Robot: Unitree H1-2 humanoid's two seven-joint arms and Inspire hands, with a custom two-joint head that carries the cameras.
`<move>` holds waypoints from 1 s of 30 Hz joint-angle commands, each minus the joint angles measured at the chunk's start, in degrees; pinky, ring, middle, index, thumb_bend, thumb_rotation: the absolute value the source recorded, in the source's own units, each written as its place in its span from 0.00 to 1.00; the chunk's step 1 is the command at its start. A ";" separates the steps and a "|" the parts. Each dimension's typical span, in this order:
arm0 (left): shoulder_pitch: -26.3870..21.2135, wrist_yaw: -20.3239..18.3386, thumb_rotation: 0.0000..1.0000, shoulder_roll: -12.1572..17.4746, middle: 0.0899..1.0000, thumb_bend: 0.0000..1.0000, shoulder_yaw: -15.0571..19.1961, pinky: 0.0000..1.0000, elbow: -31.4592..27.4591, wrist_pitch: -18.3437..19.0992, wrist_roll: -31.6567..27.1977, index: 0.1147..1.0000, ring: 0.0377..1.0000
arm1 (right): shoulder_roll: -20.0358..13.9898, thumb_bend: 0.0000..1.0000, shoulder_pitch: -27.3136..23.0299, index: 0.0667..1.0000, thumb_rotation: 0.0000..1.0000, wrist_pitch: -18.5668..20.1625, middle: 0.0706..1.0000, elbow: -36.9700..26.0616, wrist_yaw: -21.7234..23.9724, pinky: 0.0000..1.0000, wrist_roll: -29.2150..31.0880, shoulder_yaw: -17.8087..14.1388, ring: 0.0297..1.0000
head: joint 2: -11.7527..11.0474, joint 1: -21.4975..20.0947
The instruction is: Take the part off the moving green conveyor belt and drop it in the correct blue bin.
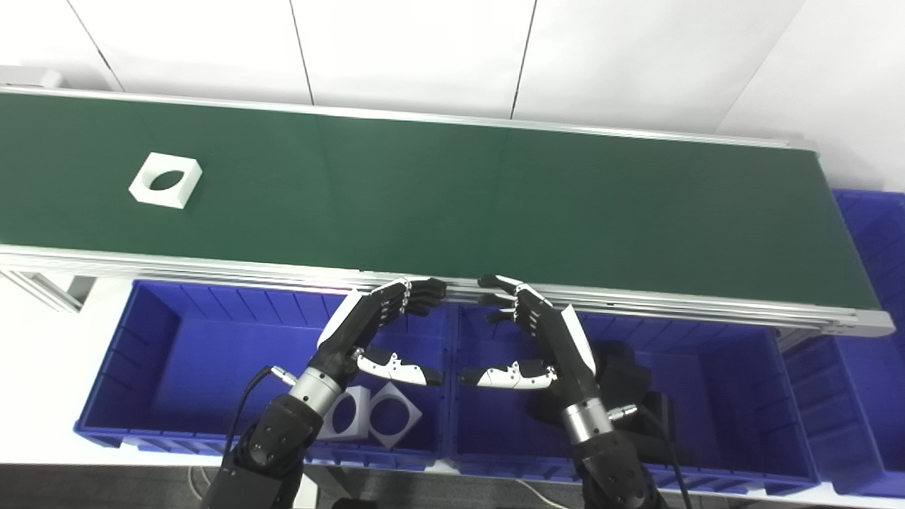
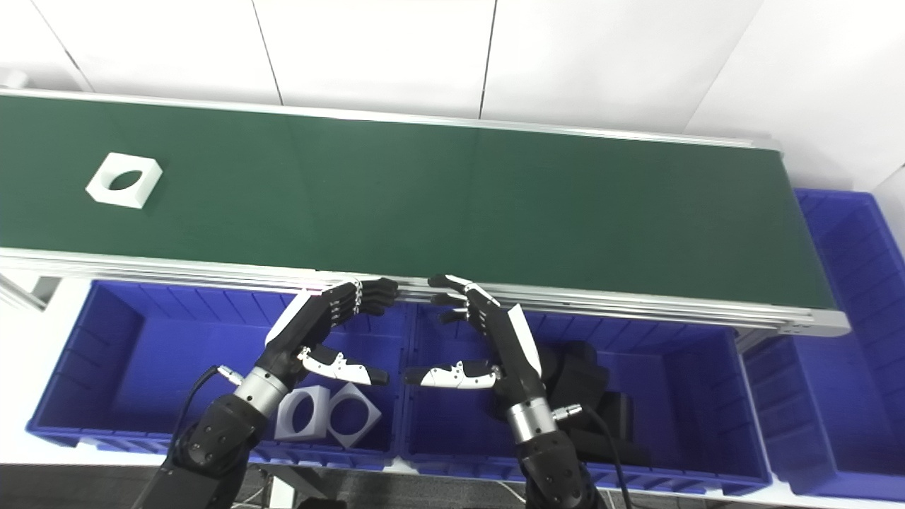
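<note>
A white square part with a round hole (image 1: 167,180) lies flat on the green conveyor belt (image 1: 452,198) at its far left. My left hand (image 1: 378,329) hovers open over the left blue bin (image 1: 141,353), fingertips near the belt's front rail. My right hand (image 1: 541,339) is open too, above the middle blue bin (image 1: 707,367), facing the left hand across the divider between the bins. Both hands hold nothing and are far right of the part.
Two white square parts with holes (image 1: 371,416) lie in the left bin near its front right corner. Black parts (image 1: 629,385) sit in the middle bin behind my right wrist. Another blue bin (image 1: 873,297) stands at the belt's right end. An aluminium rail (image 1: 212,265) edges the belt.
</note>
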 commanded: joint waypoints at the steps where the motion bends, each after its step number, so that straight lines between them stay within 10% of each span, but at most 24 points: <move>1: -1.54 0.68 0.17 -0.20 0.74 1.00 -0.22 0.72 -0.87 -2.56 -0.10 0.71 0.74 | 0.44 0.95 -1.17 0.73 0.16 -3.36 0.80 -1.52 -0.12 0.63 0.00 -0.21 0.72 | -0.06 0.06; 30: -1.53 0.72 0.15 -0.29 0.74 1.00 -0.40 0.72 -0.74 -2.52 -0.03 0.72 0.75 | 0.19 0.93 -1.08 0.71 0.12 -3.39 0.71 -0.27 -1.61 0.61 -0.18 0.27 0.68 | -1.53 2.56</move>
